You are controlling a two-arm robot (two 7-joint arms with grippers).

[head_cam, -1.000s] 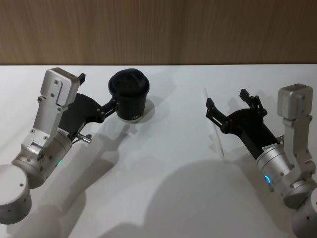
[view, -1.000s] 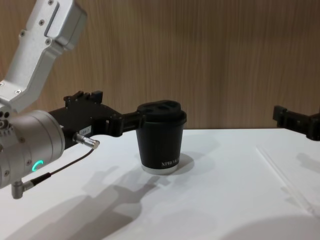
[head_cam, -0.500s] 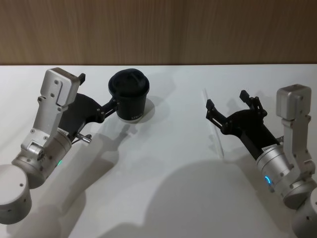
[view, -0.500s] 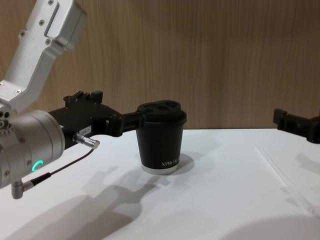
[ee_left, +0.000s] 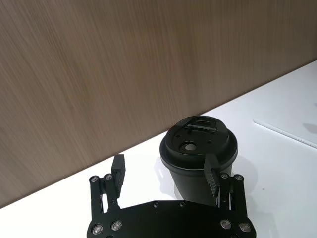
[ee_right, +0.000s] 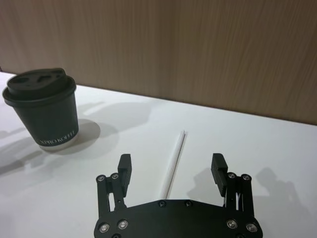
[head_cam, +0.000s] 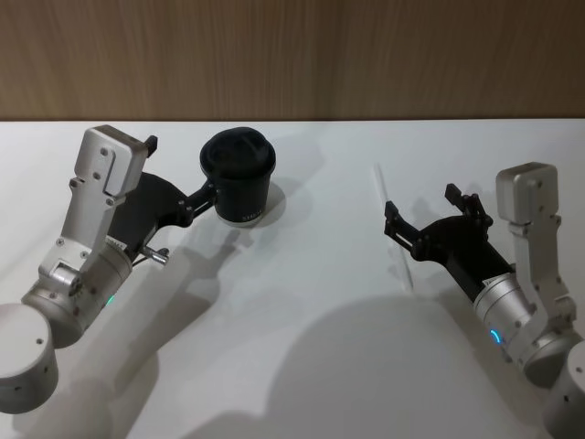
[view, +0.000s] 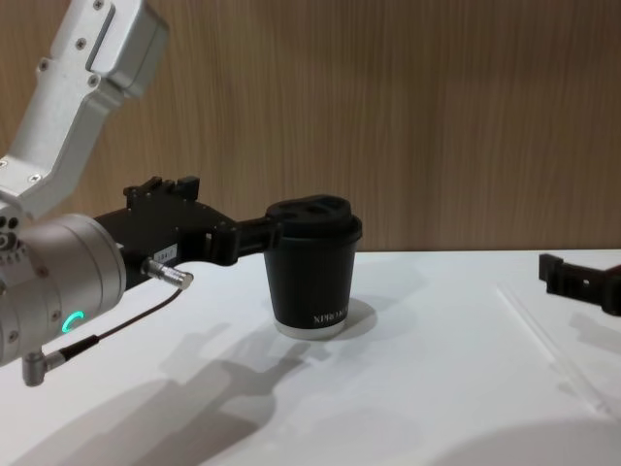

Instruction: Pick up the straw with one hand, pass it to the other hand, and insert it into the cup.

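Presently noted flat on the surface (head_cam: 320,347), right of the cup (head_cam: 239,178), beneath the wide-spread right claw (head_cam: 420,201): straw (ee_right: 173,163), judged light, slick, easily crushed, best pinched gently mid-length; left claw (ee_left: 165,161) wide, close by cup.

Straw (head_cam: 403,265): I've got it thin, white-translucent, lying flat on the table (head_cam: 320,347), well right of the cup.
Cup (head_cam: 239,178): black, domed lid on, upright.
Left gripper (ee_left: 165,168): spread wide, one finger just beside the cup.
Right gripper (head_cam: 420,203): spread wide, over the straw.

White lettering on the cup (ee_right: 47,116) begins "XPRO".
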